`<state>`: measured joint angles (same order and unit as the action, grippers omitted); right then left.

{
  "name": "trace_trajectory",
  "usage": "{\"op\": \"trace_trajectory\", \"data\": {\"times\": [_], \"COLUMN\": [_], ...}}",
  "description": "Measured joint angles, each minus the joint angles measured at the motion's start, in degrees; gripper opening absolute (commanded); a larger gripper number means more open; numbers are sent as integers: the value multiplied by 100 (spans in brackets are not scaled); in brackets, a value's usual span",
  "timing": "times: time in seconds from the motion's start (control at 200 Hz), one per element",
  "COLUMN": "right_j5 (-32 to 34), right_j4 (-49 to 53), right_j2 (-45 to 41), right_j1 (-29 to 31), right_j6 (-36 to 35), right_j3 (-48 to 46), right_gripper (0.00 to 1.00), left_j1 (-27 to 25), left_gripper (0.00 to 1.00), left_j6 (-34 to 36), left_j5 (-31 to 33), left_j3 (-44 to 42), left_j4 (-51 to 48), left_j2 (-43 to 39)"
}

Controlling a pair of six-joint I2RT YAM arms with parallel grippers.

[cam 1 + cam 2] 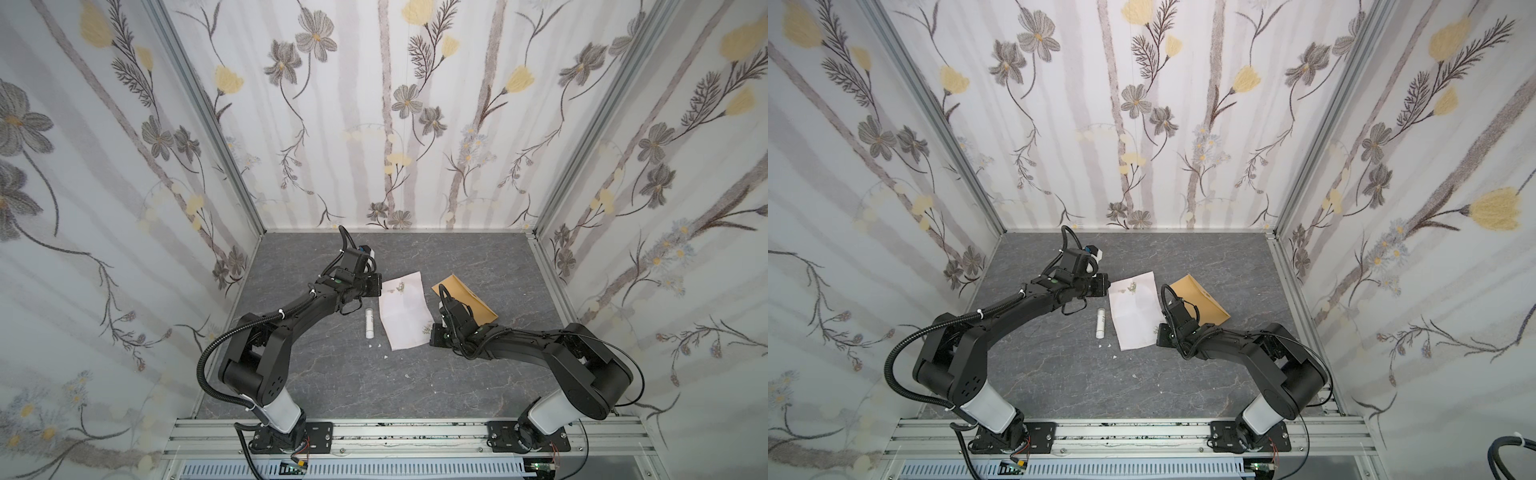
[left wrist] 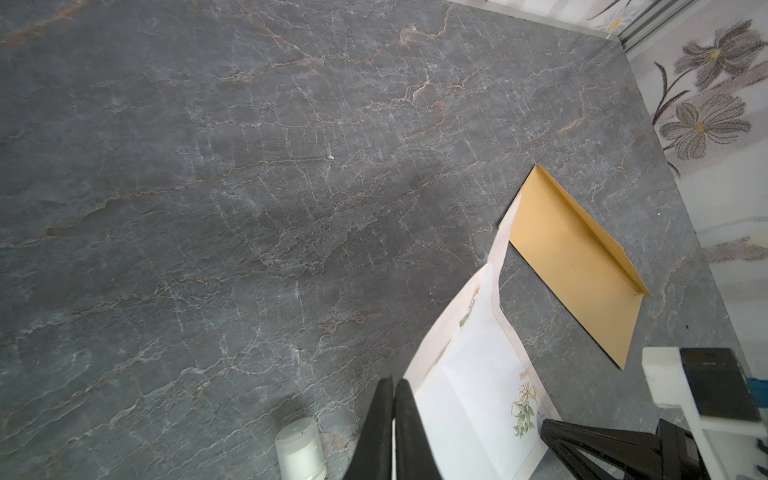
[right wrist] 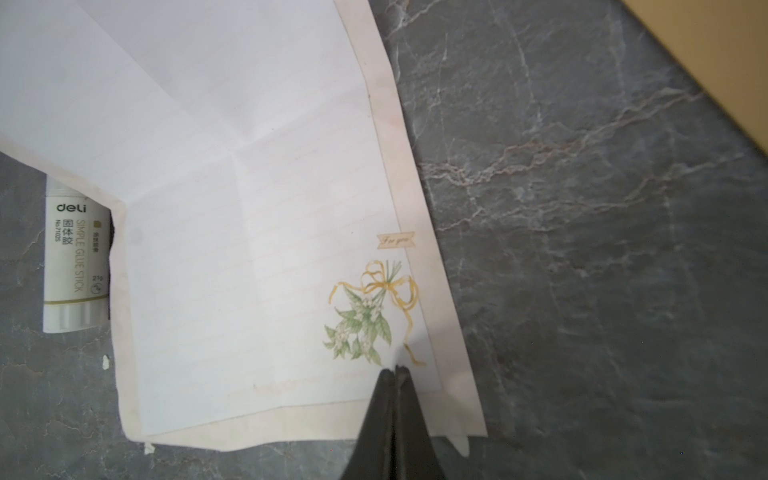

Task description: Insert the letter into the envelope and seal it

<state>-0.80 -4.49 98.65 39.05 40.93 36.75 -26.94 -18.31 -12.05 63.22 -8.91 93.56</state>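
The letter [image 1: 403, 311] [image 1: 1133, 311], a pale creased sheet with small floral prints, lies mid-table with its printed side up. My left gripper [image 1: 380, 284] [image 2: 393, 380] is shut on its far-left corner; a thin white paper edge shows between the fingers. The near-right corner by the bouquet print is pinched in my right gripper [image 1: 432, 334] [image 3: 395, 368], which is also shut. In both wrist views the letter [image 2: 469, 395] [image 3: 249, 228] bends up off the table. To its right the kraft-brown envelope [image 1: 469, 299] [image 1: 1200, 299] [image 2: 577, 266] lies flat, partly hidden by my right wrist.
A white glue stick [image 1: 368, 323] [image 3: 75, 257] lies just left of the letter, close to its edge. Small white scraps [image 1: 374, 345] dot the dark marble-look table. Flowered walls close in three sides, and an aluminium rail [image 1: 407, 432] runs along the front.
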Motion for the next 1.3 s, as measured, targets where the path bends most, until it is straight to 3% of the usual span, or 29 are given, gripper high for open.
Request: {"op": "trace_trajectory", "data": {"times": [0.135, 0.675, 0.929, 1.274, 1.299], "right_j5": [11, -251, -540, -614, -614], "right_j4": [-13, -92, -330, -527, -555], "right_j2": [-195, -833, -1220, -1268, -1239], "right_j1": [0, 0, -7, -20, -20], "right_j6": [-4, 109, 319, 678, 706], "right_j3": [0, -59, -118, 385, 404], "right_gripper": [23, 24, 47, 54, 54], "left_j1": [-118, -649, -1019, -1473, -1486], "left_gripper": [0, 0, 0, 0, 13], "left_j6": [-22, -94, -22, -127, -149], "left_j5": [55, 752, 1180, 1502, 1519], "left_j3": [-179, -820, -1239, -1679, -1707], "left_j4": [-9, 9, 20, 181, 205], "left_j2": [-221, -977, -1456, -1921, -1930]}}
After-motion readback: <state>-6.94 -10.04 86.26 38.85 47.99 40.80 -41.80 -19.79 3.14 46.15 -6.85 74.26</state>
